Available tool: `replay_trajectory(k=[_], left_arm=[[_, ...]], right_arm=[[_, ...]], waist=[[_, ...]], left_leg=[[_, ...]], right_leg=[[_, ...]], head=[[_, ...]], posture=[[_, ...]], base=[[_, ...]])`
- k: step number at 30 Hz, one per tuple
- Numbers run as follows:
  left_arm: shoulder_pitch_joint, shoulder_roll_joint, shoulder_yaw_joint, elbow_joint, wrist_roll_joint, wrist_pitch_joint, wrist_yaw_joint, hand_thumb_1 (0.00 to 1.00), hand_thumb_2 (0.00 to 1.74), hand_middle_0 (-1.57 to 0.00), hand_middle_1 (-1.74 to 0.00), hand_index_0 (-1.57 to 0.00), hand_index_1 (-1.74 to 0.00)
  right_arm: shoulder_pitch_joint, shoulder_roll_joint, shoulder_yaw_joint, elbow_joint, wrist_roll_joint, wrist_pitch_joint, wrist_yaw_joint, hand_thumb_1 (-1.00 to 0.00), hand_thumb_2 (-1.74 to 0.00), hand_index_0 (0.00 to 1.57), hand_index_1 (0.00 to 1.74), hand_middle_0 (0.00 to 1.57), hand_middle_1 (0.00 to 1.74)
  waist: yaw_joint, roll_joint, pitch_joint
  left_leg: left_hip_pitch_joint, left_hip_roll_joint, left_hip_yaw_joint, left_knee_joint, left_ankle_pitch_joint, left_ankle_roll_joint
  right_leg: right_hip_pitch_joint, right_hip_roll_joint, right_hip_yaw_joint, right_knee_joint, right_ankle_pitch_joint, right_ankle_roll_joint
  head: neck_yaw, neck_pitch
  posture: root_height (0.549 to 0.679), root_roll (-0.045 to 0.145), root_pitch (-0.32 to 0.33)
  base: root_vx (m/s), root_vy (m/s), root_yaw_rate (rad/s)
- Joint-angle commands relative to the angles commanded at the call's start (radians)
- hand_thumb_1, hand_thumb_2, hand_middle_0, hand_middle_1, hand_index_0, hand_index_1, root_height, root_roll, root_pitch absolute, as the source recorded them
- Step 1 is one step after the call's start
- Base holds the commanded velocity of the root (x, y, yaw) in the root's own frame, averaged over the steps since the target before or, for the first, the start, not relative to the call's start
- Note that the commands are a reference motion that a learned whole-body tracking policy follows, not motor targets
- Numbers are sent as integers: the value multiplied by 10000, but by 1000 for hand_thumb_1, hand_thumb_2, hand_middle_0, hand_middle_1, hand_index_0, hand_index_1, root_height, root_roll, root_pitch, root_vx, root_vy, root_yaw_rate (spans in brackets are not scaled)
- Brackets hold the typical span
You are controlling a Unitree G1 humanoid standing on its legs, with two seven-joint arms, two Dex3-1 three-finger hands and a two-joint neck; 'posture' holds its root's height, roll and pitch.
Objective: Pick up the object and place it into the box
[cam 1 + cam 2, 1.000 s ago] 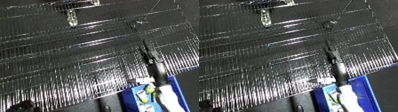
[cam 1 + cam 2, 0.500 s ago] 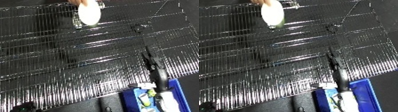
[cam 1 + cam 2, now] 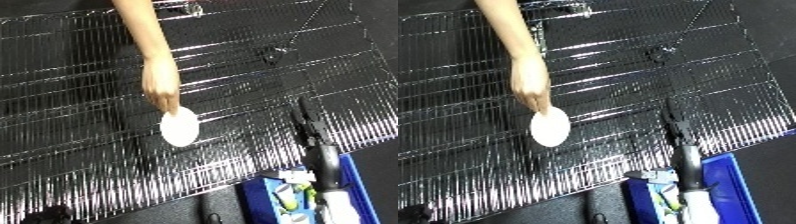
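Person's arm (image 3: 147, 35) comes in from 12 o'clock and reaches down over the wire mesh surface (image 3: 80, 75); the person's hand (image 3: 162, 87) has fingertips touching the top edge of a white oval object (image 3: 179, 126), which sits on or just over the mesh, a little left of frame centre. Can't tell if the object is resting on the wires or pinched and held just above them. Robot's right forearm (image 3: 330, 190), white and silver, enters from 5 o'clock and points up toward 12; the black right hand (image 3: 305, 124) lies over the mesh, thin and elongated, seen mostly edge-on. Can't tell how its fingers are set, and nothing visible is in it. It is well apart from the white object, off at the object's 3 o'clock. Blue bin (image 3: 725, 175) is at 5 o'clock past the mesh's lower edge, with the forearm crossing over it; some mixed light and green items (image 3: 289, 192) show inside, too blurred to identify. Small dark fitting (image 3: 269, 54) sits on the mesh at about 1 o'clock. Left hand is partly visible at the lower-left corner in both eye views. Object is not in the bin.
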Motion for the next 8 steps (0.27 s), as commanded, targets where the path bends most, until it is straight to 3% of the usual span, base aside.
replay_trajectory(k=[4,8], left_arm=[[-5,-5,-55,-42,-11,-30,27,1000,1740,-1570,-1740,-1570,-1740],[-141,-20,-188,-28,44,-121,111,1000,1740,-1570,-1740,-1570,-1740]], right_arm=[[12,-15,154,92,8,81,285,0,0,0,0,0,0],[-182,-74,418,248,-52,74,420,0,0,0,0,0,0]], waist=[[-22,35,48],[16,79,181]], left_leg=[[-59,10,17,35,23,-26],[-239,0,-14,185,19,-53]], right_leg=[[-31,-9,15,-19,14,-1],[-176,-13,20,89,12,-21]], head=[[-8,65],[27,161]], posture=[[672,32,-56],[672,35,-53]], base=[[-6,1,-41],[-28,0,10]])
